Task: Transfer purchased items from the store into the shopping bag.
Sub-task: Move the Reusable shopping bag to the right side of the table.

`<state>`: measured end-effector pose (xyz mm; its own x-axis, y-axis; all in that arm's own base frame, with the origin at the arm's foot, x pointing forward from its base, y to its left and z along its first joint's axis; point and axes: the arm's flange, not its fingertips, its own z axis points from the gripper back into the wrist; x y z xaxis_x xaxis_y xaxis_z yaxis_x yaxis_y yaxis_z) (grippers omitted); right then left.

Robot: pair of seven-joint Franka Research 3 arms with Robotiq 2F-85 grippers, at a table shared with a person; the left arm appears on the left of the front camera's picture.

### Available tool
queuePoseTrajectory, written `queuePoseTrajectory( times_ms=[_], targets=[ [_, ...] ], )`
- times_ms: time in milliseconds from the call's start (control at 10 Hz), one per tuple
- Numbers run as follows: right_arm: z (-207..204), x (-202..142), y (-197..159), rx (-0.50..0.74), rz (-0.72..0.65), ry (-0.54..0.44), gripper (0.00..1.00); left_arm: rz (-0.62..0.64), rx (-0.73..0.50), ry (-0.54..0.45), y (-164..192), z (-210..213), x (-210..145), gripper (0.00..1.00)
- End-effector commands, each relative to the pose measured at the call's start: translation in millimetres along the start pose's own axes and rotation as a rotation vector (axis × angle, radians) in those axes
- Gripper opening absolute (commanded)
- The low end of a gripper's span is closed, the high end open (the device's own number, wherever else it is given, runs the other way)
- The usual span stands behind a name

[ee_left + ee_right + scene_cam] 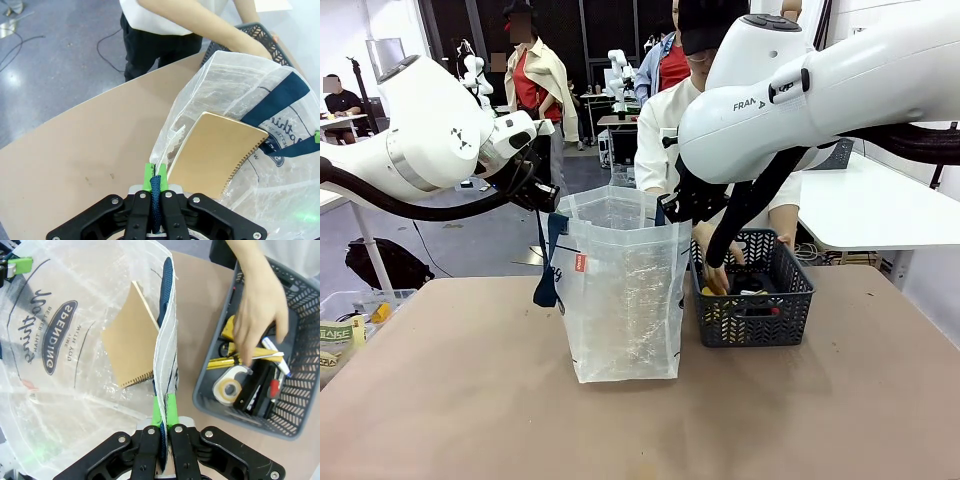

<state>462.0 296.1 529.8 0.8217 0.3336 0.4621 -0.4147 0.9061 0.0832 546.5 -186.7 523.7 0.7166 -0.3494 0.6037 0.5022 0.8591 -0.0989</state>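
Observation:
The clear shopping bag [620, 300] stands upright mid-table, its mouth held wide. My left gripper [156, 181] is shut on the bag's blue strap [156, 192] at its left rim. At the opposite rim [165, 355], my right gripper [166, 412] is shut on the edge. A tan spiral notebook [215, 155] leans inside the bag. Right of the bag sits the dark grey basket [760, 310]. In it lie a tan tape roll [230, 388], yellow items [240, 352] and a small red one [274, 388]. The person's hand [257, 310] reaches among them.
The person stands at the far edge behind the basket. A clear bin [350, 320] with packets sits at the left table edge. A white table [880, 205] stands at the right. Bare tabletop [620, 430] spreads in front of the bag.

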Motion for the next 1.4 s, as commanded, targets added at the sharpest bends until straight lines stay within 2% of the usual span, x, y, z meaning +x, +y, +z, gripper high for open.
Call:
queuePoseTrajectory(
  times_ms=[0,1300],
  targets=[
    [0.5,-0.9,-2.0,0.015,0.006,-0.003,0.00,0.010,0.008,-0.013,0.8,3.9,-1.2,0.00],
    [0.5,-0.9,-2.0,0.015,0.006,-0.003,0.00,0.010,0.008,-0.013,0.8,3.9,-1.2,0.00]
  ],
)
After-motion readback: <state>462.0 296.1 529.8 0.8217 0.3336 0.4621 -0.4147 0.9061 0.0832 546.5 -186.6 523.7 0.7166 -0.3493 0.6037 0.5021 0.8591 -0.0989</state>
